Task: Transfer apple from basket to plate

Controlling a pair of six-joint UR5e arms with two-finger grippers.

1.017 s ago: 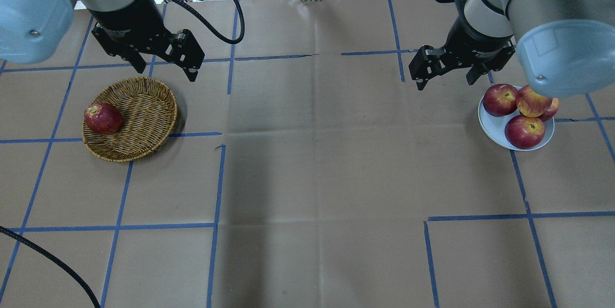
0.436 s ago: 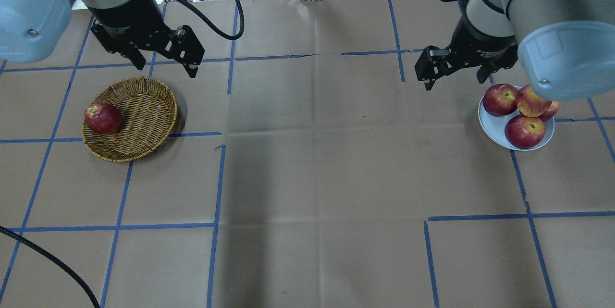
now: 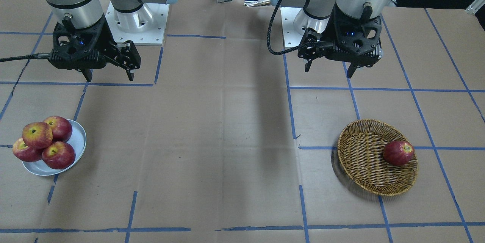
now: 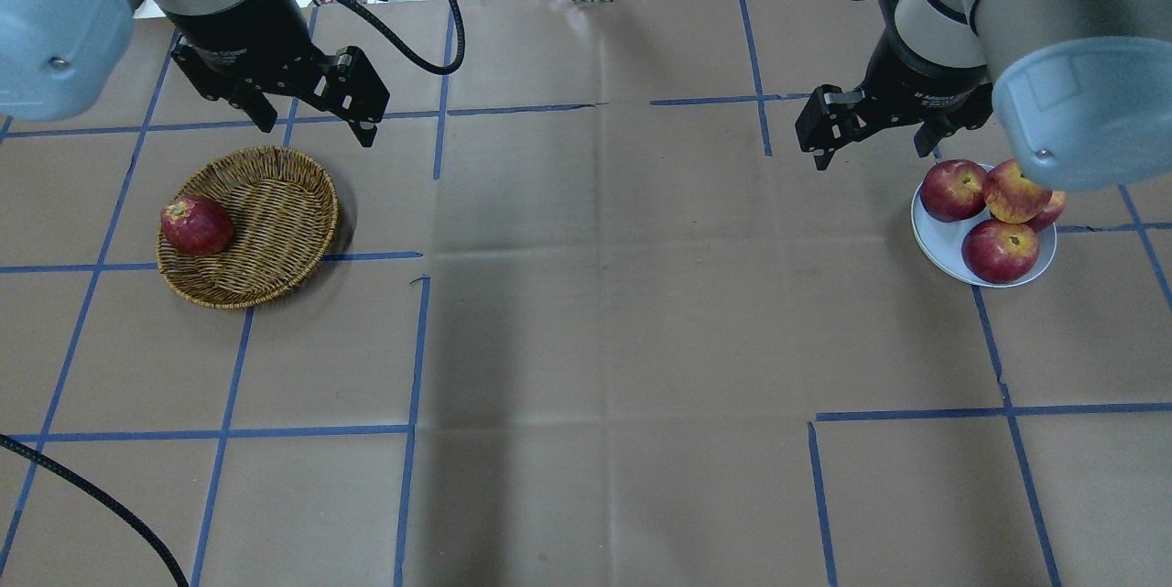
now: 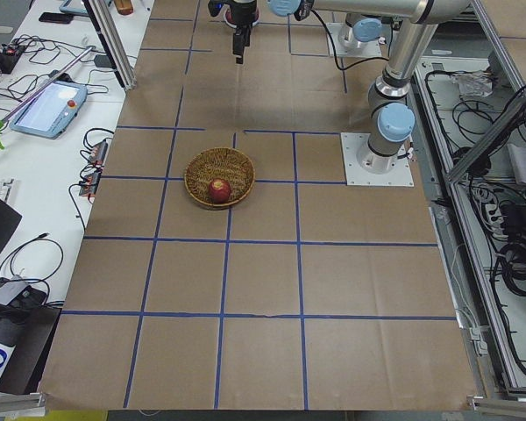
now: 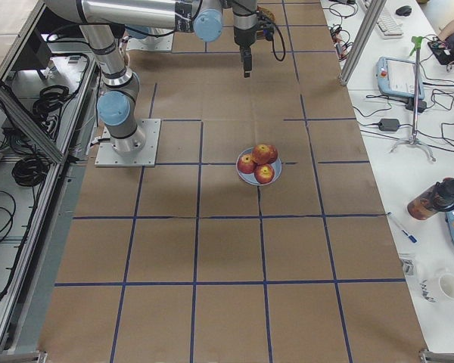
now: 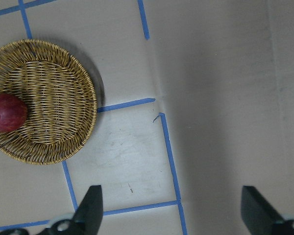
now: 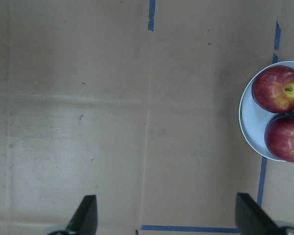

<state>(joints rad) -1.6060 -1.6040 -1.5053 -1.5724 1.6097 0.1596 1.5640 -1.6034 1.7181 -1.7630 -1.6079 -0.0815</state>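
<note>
The apple, red with a broad yellow-orange blush, sits on the plate at the right side of the bench. It rests on top of the three other red apples there, touching them and raised above the plate's surface. The pale grey-blue plate lies well in from the bench's right edge, beside a blue tape line.

The right tool hangs above the bench just left of and beyond the plate, apart from the fruit. Its jaws are spread wide with nothing between them, and its wrist camera shows bare brown paper under it and the plate at the picture's right edge.

The basket lies well apart, on the left side of the bench. One darker red apple sits in it against the left rim. The left tool hangs above the bench beyond the basket's far right rim. Its fingers are wide apart and it carries nothing.
</note>
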